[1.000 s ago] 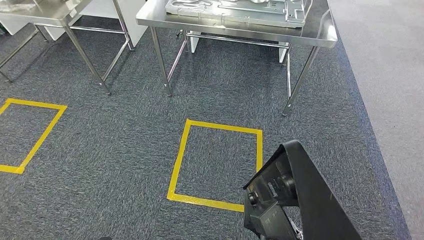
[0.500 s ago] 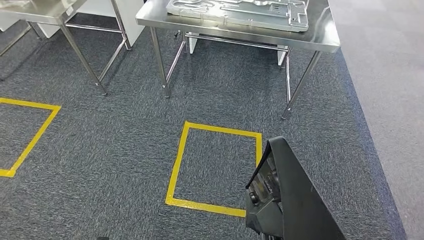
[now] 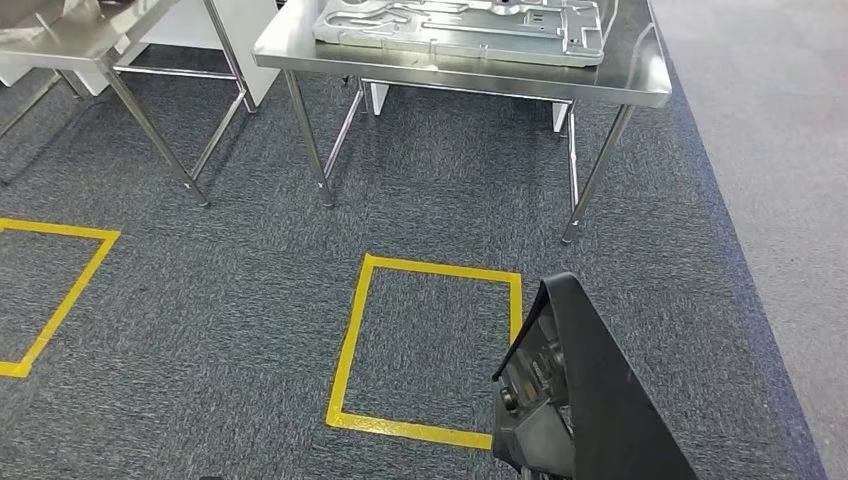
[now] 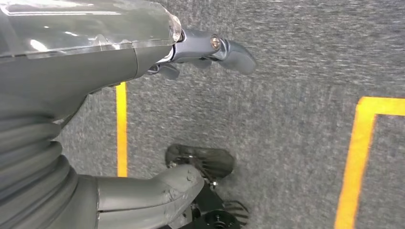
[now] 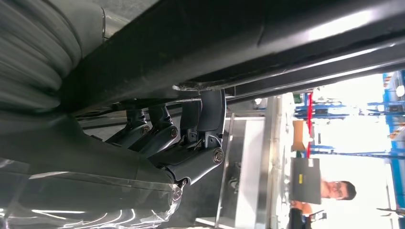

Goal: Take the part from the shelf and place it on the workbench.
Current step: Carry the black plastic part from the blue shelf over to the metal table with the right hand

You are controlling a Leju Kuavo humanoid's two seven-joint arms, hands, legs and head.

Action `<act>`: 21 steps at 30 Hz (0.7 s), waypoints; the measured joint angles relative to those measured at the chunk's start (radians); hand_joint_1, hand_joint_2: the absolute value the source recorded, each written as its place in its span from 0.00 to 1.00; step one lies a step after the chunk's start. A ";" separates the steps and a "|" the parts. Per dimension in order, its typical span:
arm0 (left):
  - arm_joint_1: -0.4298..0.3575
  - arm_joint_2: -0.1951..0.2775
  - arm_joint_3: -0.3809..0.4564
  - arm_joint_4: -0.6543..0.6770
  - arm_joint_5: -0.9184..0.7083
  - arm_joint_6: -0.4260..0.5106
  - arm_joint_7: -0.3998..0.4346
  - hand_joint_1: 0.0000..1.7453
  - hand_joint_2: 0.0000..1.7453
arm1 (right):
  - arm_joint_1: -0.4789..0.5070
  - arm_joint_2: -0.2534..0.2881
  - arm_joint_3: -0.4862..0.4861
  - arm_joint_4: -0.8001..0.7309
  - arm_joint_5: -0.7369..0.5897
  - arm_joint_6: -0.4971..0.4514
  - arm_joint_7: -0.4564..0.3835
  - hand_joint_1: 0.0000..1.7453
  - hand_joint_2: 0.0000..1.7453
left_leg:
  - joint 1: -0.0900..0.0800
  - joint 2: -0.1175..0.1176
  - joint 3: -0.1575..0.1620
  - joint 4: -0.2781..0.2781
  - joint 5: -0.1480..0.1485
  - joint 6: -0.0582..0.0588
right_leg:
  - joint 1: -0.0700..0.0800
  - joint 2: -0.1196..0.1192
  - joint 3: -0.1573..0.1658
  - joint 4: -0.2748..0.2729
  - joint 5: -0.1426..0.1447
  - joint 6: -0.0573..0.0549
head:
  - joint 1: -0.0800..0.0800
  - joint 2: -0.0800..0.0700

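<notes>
A large black part (image 3: 595, 400) with an angled flat panel rises at the lower right of the head view. In the right wrist view my right hand (image 5: 184, 138) grips it from beneath, dark fingers (image 5: 210, 109) curled against the black part (image 5: 239, 38). The steel workbench (image 3: 610, 85) stands ahead across the carpet, bearing a big grey metal plate (image 3: 460, 30). My left hand (image 4: 100, 90) hangs over the floor, its fingers (image 4: 224, 47) and thumb (image 4: 162, 188) apart and holding nothing.
A yellow taped square (image 3: 352, 340) marks the carpet before the workbench, and another yellow square (image 3: 70, 290) lies at the left. A second steel table (image 3: 70, 40) stands at the far left. A person (image 5: 336, 191) is beyond the workbench.
The whole picture has shifted slightly down and left, so the camera has moved. The black part stays in my right hand.
</notes>
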 joint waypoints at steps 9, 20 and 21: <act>0.009 0.010 0.000 0.000 0.000 -0.001 0.007 0.00 1.00 | -0.003 0.000 0.001 0.006 0.002 -0.010 0.003 1.00 1.00 | -0.015 -0.002 -0.076 -0.042 0.134 0.024 | 0.017 0.009 0.099 -0.003 -0.080 0.001 | 0.001 0.000; 0.010 0.012 0.000 0.000 -0.003 -0.007 0.010 0.00 1.00 | -0.012 -0.006 0.007 0.005 0.019 -0.033 0.011 1.00 1.00 | 0.000 -0.007 0.019 -0.098 0.081 0.046 | -0.013 0.004 -0.103 0.262 -0.145 0.062 | 0.014 0.000; 0.010 0.012 0.000 0.000 -0.003 -0.008 0.010 0.00 1.00 | -0.012 -0.006 0.008 0.005 0.020 -0.036 0.013 1.00 1.00 | 0.003 -0.008 0.031 -0.098 0.071 0.042 | -0.016 0.003 -0.099 0.215 -0.102 0.065 | 0.014 0.000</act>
